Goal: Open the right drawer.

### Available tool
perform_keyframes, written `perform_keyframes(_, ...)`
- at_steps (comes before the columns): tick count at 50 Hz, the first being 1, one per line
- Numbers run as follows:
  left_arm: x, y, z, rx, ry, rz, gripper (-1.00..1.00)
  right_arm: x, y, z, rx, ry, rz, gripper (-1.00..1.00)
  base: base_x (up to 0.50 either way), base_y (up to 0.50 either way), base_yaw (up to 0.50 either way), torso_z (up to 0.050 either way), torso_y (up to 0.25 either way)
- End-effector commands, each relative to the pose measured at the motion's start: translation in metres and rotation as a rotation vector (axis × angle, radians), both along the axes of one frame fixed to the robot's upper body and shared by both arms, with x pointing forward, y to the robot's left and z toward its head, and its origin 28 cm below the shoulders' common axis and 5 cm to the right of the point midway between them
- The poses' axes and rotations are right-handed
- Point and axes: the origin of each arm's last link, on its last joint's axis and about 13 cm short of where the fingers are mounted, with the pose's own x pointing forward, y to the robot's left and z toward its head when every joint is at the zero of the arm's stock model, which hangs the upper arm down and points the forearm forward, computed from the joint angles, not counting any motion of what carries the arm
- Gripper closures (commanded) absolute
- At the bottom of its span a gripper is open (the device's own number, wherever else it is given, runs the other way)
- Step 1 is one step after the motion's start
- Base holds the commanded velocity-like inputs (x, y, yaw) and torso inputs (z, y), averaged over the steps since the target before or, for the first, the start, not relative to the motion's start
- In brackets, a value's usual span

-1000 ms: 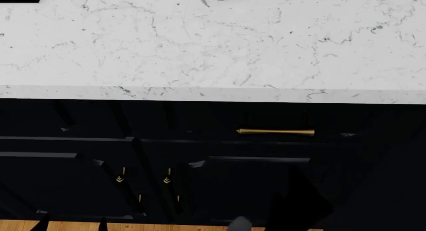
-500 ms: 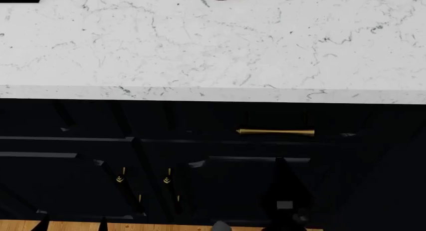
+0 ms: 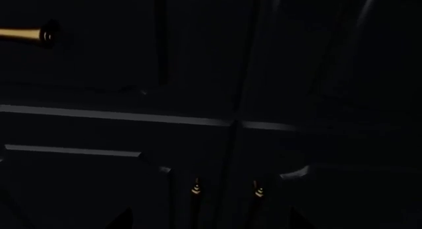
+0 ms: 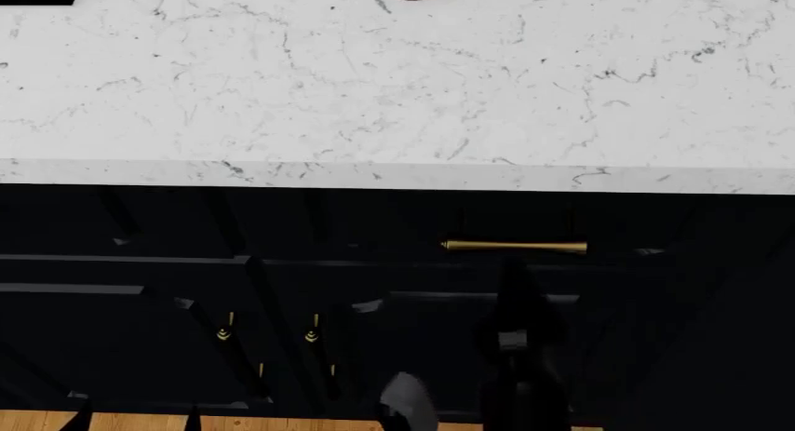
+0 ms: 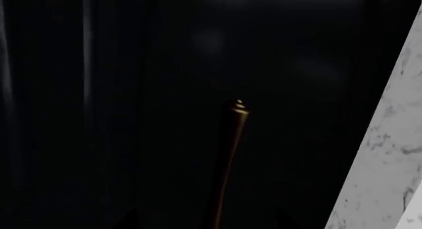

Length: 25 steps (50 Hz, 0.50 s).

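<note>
The right drawer is a flat black front under the marble edge, closed, with a slim brass bar handle. My right gripper reaches up from below, its tip just under the middle of the handle. In the right wrist view the handle runs lengthwise between my right gripper's two dark fingertips, which stand wide apart and hold nothing. My left gripper faces the cabinet doors lower left, with its fingertips also spread and empty.
A white marble countertop overhangs the drawers and shows in the right wrist view. Panelled black doors below carry two small brass knobs. Another drawer's brass bar end shows. A wooden floor lies below.
My right arm has risen a little further in the head view, to just below the brass handle. The drawer has not moved.
</note>
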Motion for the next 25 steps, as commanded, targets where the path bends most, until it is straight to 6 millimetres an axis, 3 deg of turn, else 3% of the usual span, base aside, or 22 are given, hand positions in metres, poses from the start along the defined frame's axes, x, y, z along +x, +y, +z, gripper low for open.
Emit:
perform_keyframes(1, -0.001, 0.0, 0.001, 0.002, 0.002, 0.0, -1.0, 0.018, 0.002, 0.002, 0.031, -0.014, -0.007, -1.0, 0.0, 0.0, 0.0, 0.0, 0.0)
perform_keyframes(17, -0.001, -0.001, 0.0, 0.011, 0.002, -0.007, -1.0, 0.034, 0.004, 0.011, 0.011, -0.036, -0.016, -1.0, 0.0, 0.0, 0.0, 0.0, 0.0)
perform_keyframes(25, -0.001, -0.001, -0.002, 0.012, 0.005, -0.009, -1.0, 0.044, 0.005, 0.004, 0.006, -0.025, -0.014, -1.0, 0.0, 0.0, 0.0, 0.0, 0.0)
